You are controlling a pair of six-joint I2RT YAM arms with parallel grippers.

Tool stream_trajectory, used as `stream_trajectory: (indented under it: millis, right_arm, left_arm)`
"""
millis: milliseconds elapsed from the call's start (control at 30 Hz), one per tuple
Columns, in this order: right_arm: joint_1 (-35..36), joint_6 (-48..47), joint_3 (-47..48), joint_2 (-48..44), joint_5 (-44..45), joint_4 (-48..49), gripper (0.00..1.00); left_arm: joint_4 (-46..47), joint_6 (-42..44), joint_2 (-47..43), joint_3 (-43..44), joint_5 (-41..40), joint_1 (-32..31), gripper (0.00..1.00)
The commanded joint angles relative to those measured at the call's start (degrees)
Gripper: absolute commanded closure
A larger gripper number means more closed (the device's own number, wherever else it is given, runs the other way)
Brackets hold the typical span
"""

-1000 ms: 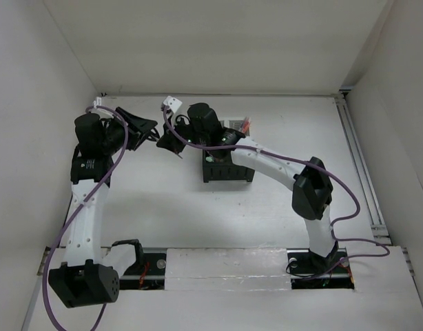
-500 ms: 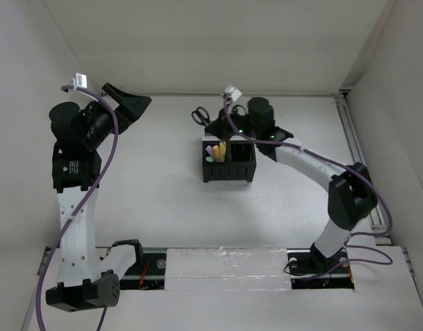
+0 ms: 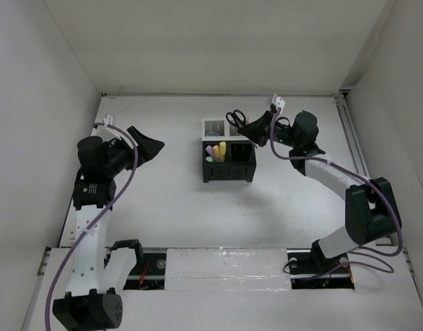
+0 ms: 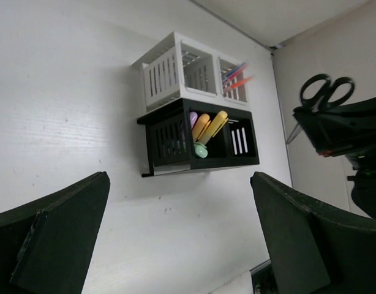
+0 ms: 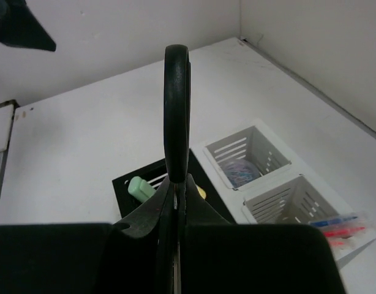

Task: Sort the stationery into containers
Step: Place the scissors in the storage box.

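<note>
Top external: swinging the scissors, pinched tight in the right gripper, rightward along the bins' far edge for dropping in, moving the wide-open, empty left gripper toward the front.

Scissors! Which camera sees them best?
The left wrist view. There the scissors are seen from the side, so both round handle loops show, a little blurred. The top view shows them too, but small. The right wrist view sees only one handle edge-on.
</note>
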Motion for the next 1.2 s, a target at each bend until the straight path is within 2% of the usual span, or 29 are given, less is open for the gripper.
stream_trajectory:
  millis: [0,67,100,400,1167]
  right_arm:
    - [0.30,4.26,-2.79,-1.40,-5.08,20.05,1.00]
    - [-0.22,8.63,-5.52,0.43,-5.61,26.82,1.00]
    - [-0.22,10.32,-6.22,1.32,-6.13,33.39,1.00]
    - [-0.75,19.47,-7.28,10.10,-7.80,48.73,1.00]
    - [-2.33,20.00,-7.81,15.65,-9.03,52.79,1.00]
  left_arm:
    - [6.49,1.62,-2.09,-2.17,2.20,0.11,0.00]
    - [8.59,1.62,-4.19,-5.16,2.99,0.11,0.00]
    - [9.30,1.62,-4.89,-6.12,3.00,0.11,0.00]
    - [10.63,2.15,-7.36,-11.06,4.76,0.11,0.00]
    - [12.20,1.62,-7.36,-13.17,8.27,0.11,0.00]
